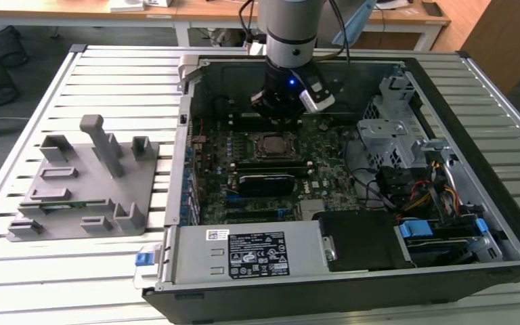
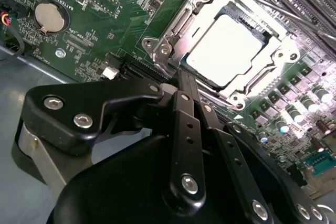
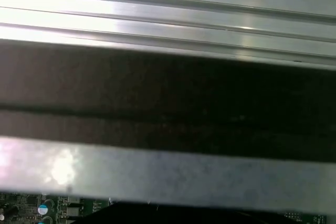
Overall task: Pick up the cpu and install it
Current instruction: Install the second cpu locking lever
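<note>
Claw (image 2: 181, 74) pinched narrow, empty, hovered beside the cpu (image 2: 226, 51) seated in its socket; case (image 1: 477, 271) sat on slatted table (image 1: 106, 68).

A: Exterior view? 
B: High, angled down across the slatted tabletop (image 1: 106, 271) into the open computer case (image 1: 351, 284).

A: Second wrist view? 
B: Close above the motherboard (image 2: 94, 3), past the fingers (image 2: 184, 93).

A: First wrist view? 
B: Tight against the case wall (image 3: 168, 98); both wrist views share motherboard.
</note>
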Controlling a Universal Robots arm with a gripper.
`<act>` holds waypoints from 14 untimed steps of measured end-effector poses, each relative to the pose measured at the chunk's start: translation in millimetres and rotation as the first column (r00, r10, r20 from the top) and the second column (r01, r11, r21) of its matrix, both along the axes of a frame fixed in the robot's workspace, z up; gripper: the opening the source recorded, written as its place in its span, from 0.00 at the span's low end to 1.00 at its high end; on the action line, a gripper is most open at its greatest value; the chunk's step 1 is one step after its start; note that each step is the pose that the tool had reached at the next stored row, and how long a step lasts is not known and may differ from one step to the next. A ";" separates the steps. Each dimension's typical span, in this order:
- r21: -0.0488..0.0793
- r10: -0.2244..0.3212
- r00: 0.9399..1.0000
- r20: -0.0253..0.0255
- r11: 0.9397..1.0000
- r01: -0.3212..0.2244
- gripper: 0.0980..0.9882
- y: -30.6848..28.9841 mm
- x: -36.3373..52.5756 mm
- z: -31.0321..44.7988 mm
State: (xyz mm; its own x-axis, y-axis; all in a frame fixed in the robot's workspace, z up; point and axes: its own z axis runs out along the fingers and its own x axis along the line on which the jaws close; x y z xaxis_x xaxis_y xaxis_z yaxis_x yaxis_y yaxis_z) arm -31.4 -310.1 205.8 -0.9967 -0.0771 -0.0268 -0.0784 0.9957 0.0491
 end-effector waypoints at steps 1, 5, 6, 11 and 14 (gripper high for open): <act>0.000 0.000 1.000 0.000 1.000 0.000 0.01 -0.3 0.1 0.0; 0.000 0.000 1.000 0.000 1.000 0.000 0.01 -1.9 0.2 0.0; 0.000 0.000 1.000 0.000 1.000 0.000 0.01 -2.6 0.2 0.0; 0.000 0.000 1.000 0.000 1.000 0.000 0.01 -6.6 0.3 0.0; 0.000 0.000 1.000 0.000 1.000 0.000 0.01 -8.3 0.3 0.0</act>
State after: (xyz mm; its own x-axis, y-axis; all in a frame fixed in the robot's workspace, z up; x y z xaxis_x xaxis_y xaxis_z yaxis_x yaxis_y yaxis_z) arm -31.1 -318.3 205.7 -0.9967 -0.0772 -0.0267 -0.0784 0.9957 0.0492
